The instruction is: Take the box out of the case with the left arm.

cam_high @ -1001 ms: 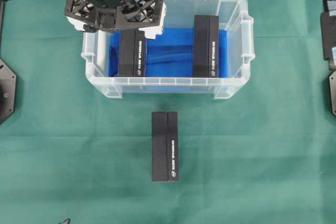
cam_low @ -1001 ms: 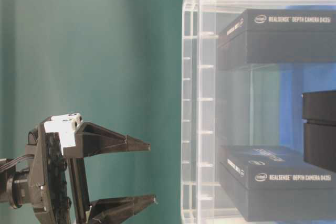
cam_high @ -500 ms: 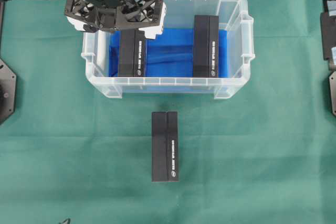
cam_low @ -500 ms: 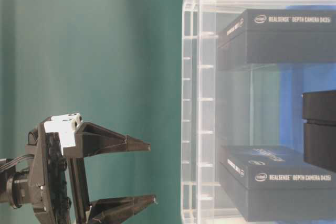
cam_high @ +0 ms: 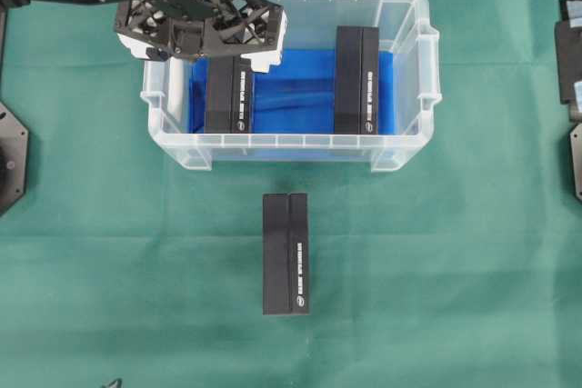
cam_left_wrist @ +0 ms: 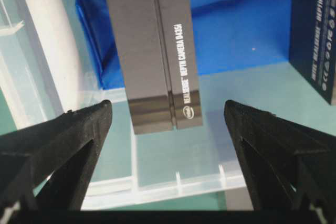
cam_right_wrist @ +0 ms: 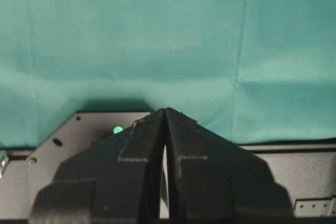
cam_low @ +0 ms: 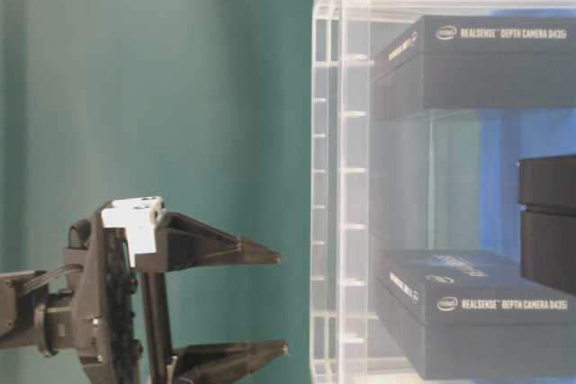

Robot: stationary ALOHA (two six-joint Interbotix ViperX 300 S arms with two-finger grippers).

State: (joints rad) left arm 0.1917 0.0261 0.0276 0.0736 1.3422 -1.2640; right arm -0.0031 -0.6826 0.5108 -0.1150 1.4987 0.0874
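Seen from overhead, the left gripper [cam_high: 202, 26] hangs with jaws spread wide and empty over the clear case [cam_high: 288, 147], at its 10 o'clock corner. Below it lies a black RealSense camera box [cam_high: 227, 94]; a second box [cam_high: 356, 81] sits toward 3 o'clock. The right gripper [cam_right_wrist: 166, 116] is closed.

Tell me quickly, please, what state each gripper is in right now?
Left gripper: open wide, holding nothing, poised over the black rectangular cardboard box inside the clear plastic case.
Right gripper: shut, holding nothing.
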